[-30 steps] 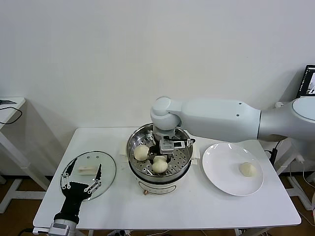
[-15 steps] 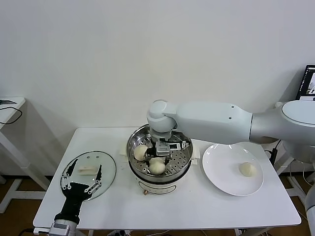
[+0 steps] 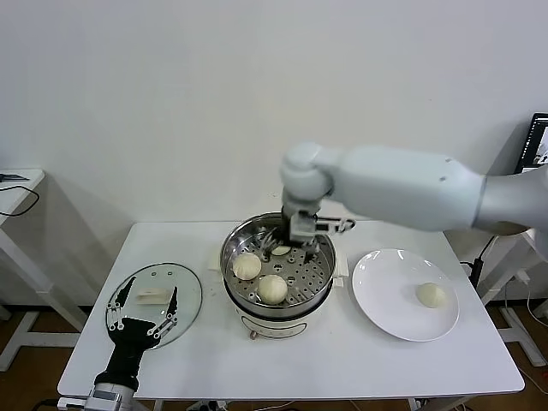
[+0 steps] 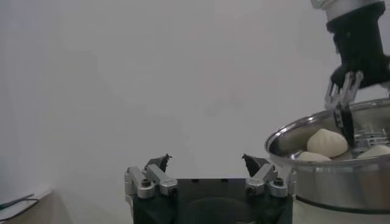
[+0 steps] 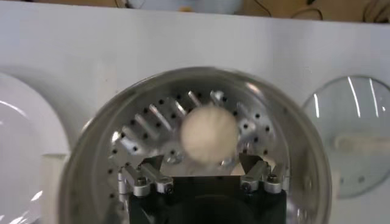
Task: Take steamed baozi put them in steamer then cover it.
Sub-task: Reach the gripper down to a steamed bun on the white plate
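The right arm reaches in from the right, elbow high, wrist pointing straight down, so the right gripper (image 3: 295, 242) hangs over the back of the steamer (image 3: 276, 306). Its jaws stand wide apart and hold nothing. Below them a steamed baozi (image 5: 209, 134) sits loose on the perforated tray, with two more (image 3: 247, 266) (image 3: 272, 288) nearer the front. One bun (image 3: 431, 294) waits on the white plate (image 3: 385, 308). The left gripper (image 3: 141, 306) hovers high over the table's near-left, fingers spread over the cover (image 3: 184, 295), which lies flat.

Bright, even light; right wrist view blurred; soft shadows.
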### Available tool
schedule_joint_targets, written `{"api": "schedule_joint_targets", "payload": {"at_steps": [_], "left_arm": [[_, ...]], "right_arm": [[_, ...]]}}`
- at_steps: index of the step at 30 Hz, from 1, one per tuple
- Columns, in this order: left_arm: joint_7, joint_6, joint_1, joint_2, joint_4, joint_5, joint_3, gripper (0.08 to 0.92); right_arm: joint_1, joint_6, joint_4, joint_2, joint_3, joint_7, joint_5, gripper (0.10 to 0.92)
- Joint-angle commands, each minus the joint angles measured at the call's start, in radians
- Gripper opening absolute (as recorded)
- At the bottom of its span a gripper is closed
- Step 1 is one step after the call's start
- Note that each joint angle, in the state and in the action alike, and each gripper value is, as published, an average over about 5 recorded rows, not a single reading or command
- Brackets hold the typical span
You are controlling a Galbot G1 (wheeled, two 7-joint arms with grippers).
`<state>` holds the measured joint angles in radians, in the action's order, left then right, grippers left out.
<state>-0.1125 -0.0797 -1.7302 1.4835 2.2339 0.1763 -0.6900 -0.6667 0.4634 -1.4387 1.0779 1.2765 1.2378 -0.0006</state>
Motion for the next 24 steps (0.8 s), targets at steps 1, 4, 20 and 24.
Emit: {"api": "schedule_joint_targets", "payload": {"at_steps": [1, 4, 20, 24], "left_arm": [[0.0, -0.002, -0.009, -0.003, 0.011, 0.002, -0.001, 0.823], [0.0, -0.003, -0.015, -0.005, 0.013, 0.002, -0.002, 0.823], [0.003, 0.002, -0.022, -0.004, 0.025, 0.004, 0.014, 0.823], [0.004, 0.004, -0.021, -0.004, 0.023, 0.005, 0.016, 0.823]], "right_arm": [[-0.082, -0.269, 0.003, -0.226, -0.023, 0.093, 0.158, 0.823], [-0.051, -0.423, 0.03, -0.299, -0.045, 0.116, 0.185, 0.823], [0.359, -0.647, 0.169, -0.526, -0.322, 0.138, -0.008, 0.823], [0.482, -0.626, 0.22, -0.534, -0.434, 0.136, -0.074, 0.823]]}}
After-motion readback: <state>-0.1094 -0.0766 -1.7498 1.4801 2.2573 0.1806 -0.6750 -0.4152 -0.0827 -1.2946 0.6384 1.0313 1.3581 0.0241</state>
